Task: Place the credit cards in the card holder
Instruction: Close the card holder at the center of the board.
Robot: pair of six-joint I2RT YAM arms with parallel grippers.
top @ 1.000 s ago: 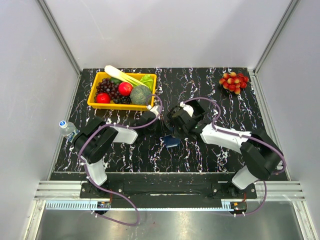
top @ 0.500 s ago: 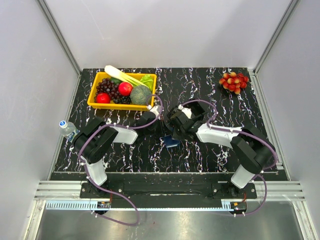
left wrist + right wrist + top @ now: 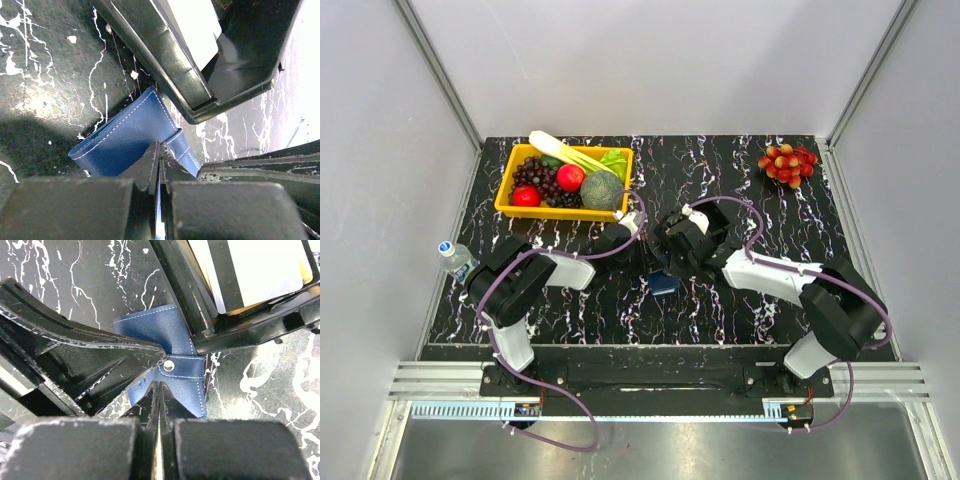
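The dark-blue card holder (image 3: 663, 283) lies folded at mid-table, its snap strap (image 3: 182, 367) fastened. It also shows in the left wrist view (image 3: 125, 135). My left gripper (image 3: 159, 150) is shut, its tips at the card holder's strap by the snap. My right gripper (image 3: 159, 387) is shut, its tips resting on the card holder's cover from the opposite side. White and grey credit cards (image 3: 255, 270), with a tan edge beneath, lie in a black tray (image 3: 235, 335) right beside the holder. The cards (image 3: 192, 25) and tray (image 3: 165, 60) also show in the left wrist view. In the top view the right gripper partly hides the tray.
A yellow basket (image 3: 510, 205) of fruit and vegetables stands at the back left. A bunch of red fruit (image 3: 787, 163) lies at the back right. A small water bottle (image 3: 455, 258) stands at the left edge. Both arms crowd the centre.
The right arm swung a little left and then back. The card holder has stayed in place and both grippers remain at it.
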